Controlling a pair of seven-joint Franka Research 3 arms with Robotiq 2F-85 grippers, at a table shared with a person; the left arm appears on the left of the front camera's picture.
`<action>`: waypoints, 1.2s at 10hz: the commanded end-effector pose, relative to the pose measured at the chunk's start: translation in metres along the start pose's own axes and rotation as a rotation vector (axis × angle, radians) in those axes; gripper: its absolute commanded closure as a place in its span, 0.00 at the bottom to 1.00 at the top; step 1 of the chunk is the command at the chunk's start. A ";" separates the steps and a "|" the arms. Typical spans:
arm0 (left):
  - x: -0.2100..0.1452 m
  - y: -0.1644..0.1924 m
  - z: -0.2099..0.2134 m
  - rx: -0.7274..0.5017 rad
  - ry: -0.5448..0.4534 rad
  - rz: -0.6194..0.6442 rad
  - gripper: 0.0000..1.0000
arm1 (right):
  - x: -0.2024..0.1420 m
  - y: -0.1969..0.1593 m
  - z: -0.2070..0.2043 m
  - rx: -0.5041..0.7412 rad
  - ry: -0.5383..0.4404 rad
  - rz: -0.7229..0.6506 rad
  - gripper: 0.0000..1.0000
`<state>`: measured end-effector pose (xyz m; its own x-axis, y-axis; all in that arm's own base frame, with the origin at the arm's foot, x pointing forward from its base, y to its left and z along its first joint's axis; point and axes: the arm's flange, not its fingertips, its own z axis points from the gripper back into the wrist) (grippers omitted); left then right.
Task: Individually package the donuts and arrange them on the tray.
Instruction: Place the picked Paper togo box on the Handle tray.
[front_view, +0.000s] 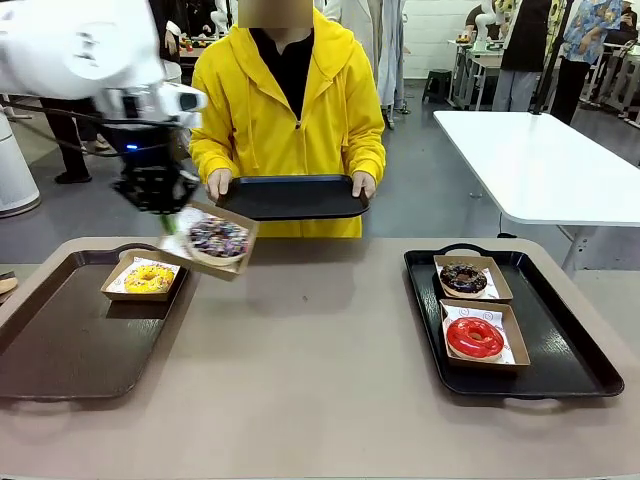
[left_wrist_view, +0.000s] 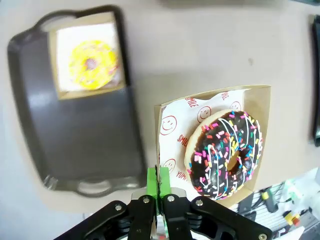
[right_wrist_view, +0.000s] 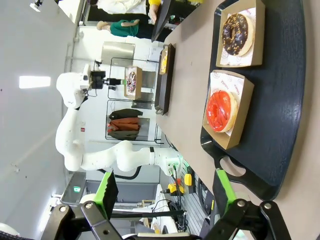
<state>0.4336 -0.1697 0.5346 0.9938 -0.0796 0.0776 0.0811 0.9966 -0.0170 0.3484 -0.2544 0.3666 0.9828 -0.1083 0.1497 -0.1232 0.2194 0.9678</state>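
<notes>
My left gripper (front_view: 170, 215) is shut on the edge of a cardboard box (front_view: 236, 262) and holds it tilted in the air over the table just right of the left tray. In the box lies the dark donut with white and coloured sprinkles (front_view: 218, 238). In the left wrist view the green pads (left_wrist_view: 152, 181) pinch the box's rim (left_wrist_view: 215, 95) beside that donut (left_wrist_view: 225, 154). The yellow donut (front_view: 148, 278) sits boxed on the left tray (front_view: 60, 350). The chocolate donut (front_view: 463, 278) and red donut (front_view: 474, 338) sit boxed on the right tray (front_view: 570, 350). My right gripper (right_wrist_view: 165, 192) hangs open near the right tray.
The person in a yellow hoodie stands at the far side holding a black tray (front_view: 293, 197) level with both hands. A white table (front_view: 540, 160) stands behind at the right. The brown tabletop (front_view: 310, 360) lies bare between the two trays.
</notes>
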 end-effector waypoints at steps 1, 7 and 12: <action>-0.032 0.052 -0.001 0.014 -0.027 -0.001 0.99 | -0.002 -0.001 0.004 0.002 0.018 0.013 0.00; -0.056 0.160 -0.046 0.007 0.002 0.110 0.99 | -0.002 -0.001 0.004 0.002 0.018 0.013 0.00; -0.059 0.162 -0.048 0.009 0.024 0.134 0.99 | -0.002 -0.001 0.004 0.002 0.018 0.013 0.00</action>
<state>0.3951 -0.0051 0.4753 0.9976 0.0479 0.0506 -0.0472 0.9988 -0.0157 0.3481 -0.2549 0.3665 0.9829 -0.1085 0.1488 -0.1226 0.2176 0.9683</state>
